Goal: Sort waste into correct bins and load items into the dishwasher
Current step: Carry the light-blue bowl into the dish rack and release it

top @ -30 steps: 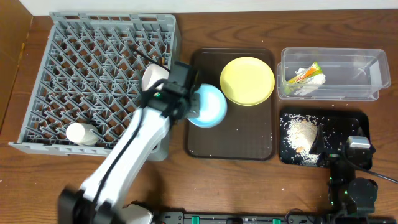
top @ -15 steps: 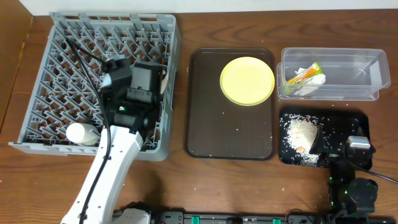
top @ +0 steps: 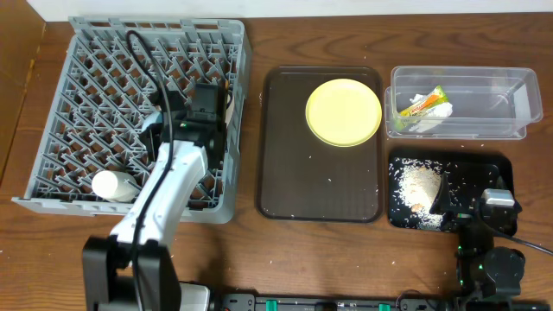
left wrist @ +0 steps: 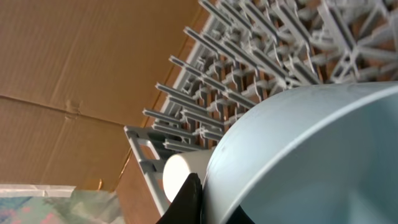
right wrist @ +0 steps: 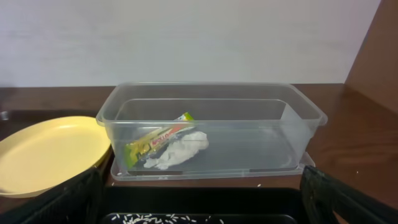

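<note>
Left wrist: grips the light blue bowl (left wrist: 311,149) by its rim in the left claw (left wrist: 202,208), pinched shut, one dark finger (left wrist: 188,198) outside the wall and the other hidden inside. Holds the bowl tilted on edge, close over the pegs of the grey dish rack (left wrist: 267,62); cannot tell whether touching them. Just past the bowl's rim, a small white cup (left wrist: 181,174) lying near the rack's corner wall.

Judged stiff, light and smooth, so likely slippery under a thin rim pinch, and perhaps chippable. Best held with the wall seated deep between the fingers and eased down between pegs, not dropped.

Overhead, farther from the left claw and past the rack's wall: brown serving tray (top: 294,173) bearing the yellow plate (top: 343,112). Beyond that, clear tub (top: 518,86) holding the snack wrapper (top: 423,104) and crumpled napkin (top: 429,121), then black tray (top: 479,173) with crumbs (top: 419,186).

Right claw (right wrist: 199,186) spread wide, empty, facing the tub.
</note>
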Robot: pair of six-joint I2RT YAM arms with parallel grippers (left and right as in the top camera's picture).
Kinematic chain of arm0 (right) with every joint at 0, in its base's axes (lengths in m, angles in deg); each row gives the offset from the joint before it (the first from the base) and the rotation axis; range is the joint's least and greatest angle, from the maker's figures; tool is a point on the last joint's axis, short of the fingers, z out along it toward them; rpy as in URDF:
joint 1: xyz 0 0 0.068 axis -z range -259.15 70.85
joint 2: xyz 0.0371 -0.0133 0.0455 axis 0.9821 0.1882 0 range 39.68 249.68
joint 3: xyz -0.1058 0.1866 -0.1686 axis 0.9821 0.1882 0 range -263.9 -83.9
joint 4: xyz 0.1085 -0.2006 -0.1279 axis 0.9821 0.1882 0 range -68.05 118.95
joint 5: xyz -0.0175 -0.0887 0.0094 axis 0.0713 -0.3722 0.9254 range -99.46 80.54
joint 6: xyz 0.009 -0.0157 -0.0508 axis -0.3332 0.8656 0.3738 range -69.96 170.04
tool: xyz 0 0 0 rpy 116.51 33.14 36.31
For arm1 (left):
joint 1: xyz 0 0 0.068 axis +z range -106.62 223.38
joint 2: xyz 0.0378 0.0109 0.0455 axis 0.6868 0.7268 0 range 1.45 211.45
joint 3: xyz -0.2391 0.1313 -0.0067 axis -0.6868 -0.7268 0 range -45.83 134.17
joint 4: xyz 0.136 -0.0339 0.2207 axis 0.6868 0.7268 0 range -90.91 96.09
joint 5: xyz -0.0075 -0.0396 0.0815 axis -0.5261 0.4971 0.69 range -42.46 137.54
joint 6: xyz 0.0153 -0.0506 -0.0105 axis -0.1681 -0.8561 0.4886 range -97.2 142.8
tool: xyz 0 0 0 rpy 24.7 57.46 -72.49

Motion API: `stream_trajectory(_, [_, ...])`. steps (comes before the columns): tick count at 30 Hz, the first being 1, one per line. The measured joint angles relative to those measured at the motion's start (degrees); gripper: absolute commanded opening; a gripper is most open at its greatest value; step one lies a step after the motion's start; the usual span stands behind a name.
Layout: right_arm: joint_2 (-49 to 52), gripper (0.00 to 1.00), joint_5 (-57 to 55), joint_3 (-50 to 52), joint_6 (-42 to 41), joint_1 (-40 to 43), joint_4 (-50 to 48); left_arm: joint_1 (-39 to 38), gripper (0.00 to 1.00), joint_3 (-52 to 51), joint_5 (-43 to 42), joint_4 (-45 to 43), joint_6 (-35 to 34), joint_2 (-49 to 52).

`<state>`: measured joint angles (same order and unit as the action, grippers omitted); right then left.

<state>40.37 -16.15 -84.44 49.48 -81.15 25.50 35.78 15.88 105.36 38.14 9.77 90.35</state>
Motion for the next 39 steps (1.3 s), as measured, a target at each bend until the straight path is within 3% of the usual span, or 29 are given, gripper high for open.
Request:
stream_trajectory(11, [0.0, 0.99, 0.0, 0.0, 0.0, 0.0, 0.0, -2.0, 0.07, -0.3, 2.1, 2.5, 0.0, 1.3])
stream_trajectory(27, [0.0, 0.99, 0.0, 0.0, 0.0, 0.0, 0.0, -2.5, 0.07, -0.5, 2.4, 10.1, -6.3, 1.3])
stream_trajectory(39, [0.0, 0.99, 0.0, 0.0, 0.0, 0.0, 0.0, -8.4, 0.08, -0.5, 2.7, 14.4, -9.5, 1.3])
